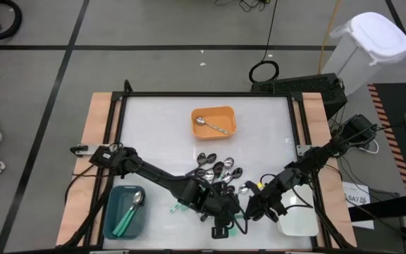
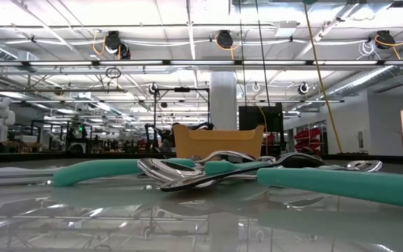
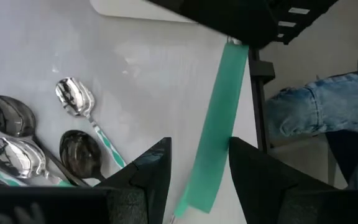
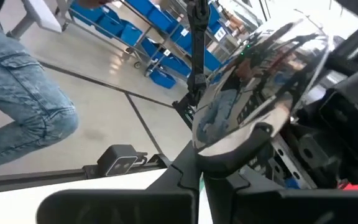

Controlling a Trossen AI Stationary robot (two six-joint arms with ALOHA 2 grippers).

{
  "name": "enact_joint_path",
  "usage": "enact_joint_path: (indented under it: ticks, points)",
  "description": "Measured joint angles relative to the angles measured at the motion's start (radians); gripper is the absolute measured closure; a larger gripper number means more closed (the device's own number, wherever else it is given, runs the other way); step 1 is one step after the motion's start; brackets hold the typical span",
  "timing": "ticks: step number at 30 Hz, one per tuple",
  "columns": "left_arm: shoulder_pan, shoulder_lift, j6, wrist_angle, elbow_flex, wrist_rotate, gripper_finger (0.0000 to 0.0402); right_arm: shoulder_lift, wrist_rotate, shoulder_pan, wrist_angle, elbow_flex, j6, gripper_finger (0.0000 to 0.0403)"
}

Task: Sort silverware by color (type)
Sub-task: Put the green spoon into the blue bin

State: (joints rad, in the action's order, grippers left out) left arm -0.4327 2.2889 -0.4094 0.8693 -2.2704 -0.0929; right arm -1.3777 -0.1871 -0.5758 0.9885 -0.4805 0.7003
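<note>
One teal-handled spoon (image 3: 215,130) sits between your left gripper's (image 3: 197,174) fingers, its flat green handle running up the gap. The jaws stand partly apart wider than the handle; they are only flanking it, not yet pressing on it. In the high view this gripper (image 1: 220,212) is at the table's near edge, just in front of the spoon pile (image 1: 217,173). A likely reason is that it is about to take the spoon from your right gripper, since the teal tray (image 1: 113,215) at the near left already holds spoons of this kind.

Your right gripper (image 4: 197,171) is clenched on this same shiny metal spoon (image 4: 260,93). The bowl stands up close before the wrist camera and mirrors the room. In the high view that gripper (image 1: 249,210) is just beside the left one, next to the white tray (image 1: 303,224) at the near right. The orange tray (image 1: 225,113) at the far middle holds one silver spoon (image 1: 210,125), but this spoon has a teal handle, so it probably belongs in the teal tray.

More black and silver spoons lie unsorted in the pile. A person's jeans (image 3: 322,112) show beyond the table edge.
</note>
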Motion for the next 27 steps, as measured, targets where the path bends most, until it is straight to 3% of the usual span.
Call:
enact_joint_path:
  ticks: [19, 27]
  points:
    - [-0.051, 0.098, 0.074, -0.067, 0.003, 0.001, 0.0246, 0.000, -0.026, -0.002, -0.006, -0.001, 0.025, 0.0399]
    - [-0.045, 0.098, 0.075, -0.071, 0.003, 0.020, 0.0324, 0.000, -0.032, -0.002, -0.016, -0.001, 0.027, 0.0399]
